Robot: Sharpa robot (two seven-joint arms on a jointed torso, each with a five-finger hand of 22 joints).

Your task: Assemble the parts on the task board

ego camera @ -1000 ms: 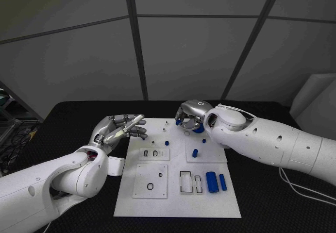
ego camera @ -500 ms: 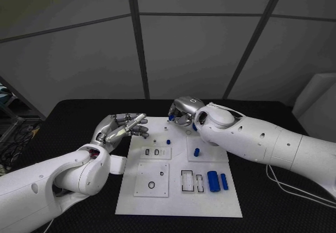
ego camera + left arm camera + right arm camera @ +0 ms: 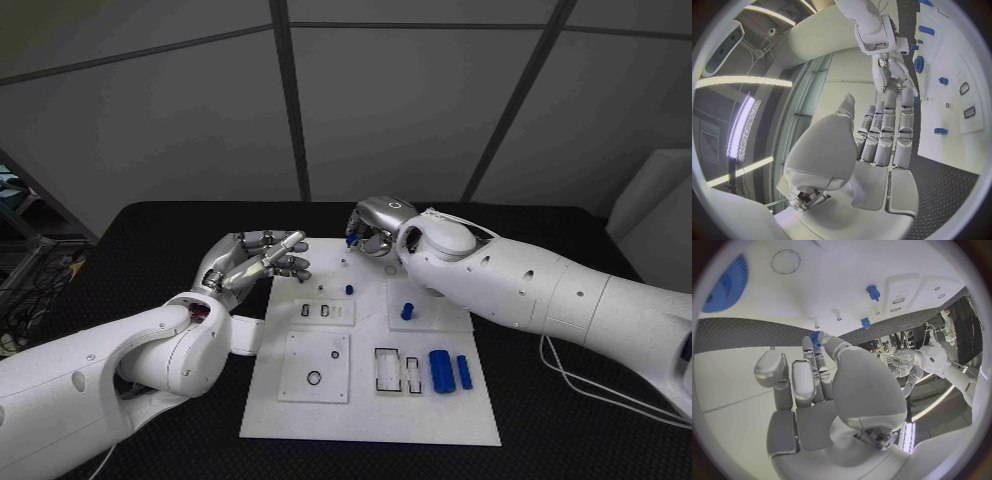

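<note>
1. The task board (image 3: 368, 400) is a smooth, matt white plate.
2. The parts (image 3: 440, 372) look like smooth blue plastic.
3. The table (image 3: 577, 420) has a black, finely textured matt cover.
4. Both hands, left hand (image 3: 257, 259) and right hand (image 3: 378, 228), show silvery metallic fingers with a satin sheen.
5. The arms (image 3: 548, 290) wear glossy white plastic shells.

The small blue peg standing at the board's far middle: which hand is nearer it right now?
Right. The right hand hovers just beyond the blue peg; the left hand sits off the task board's left edge.
</note>
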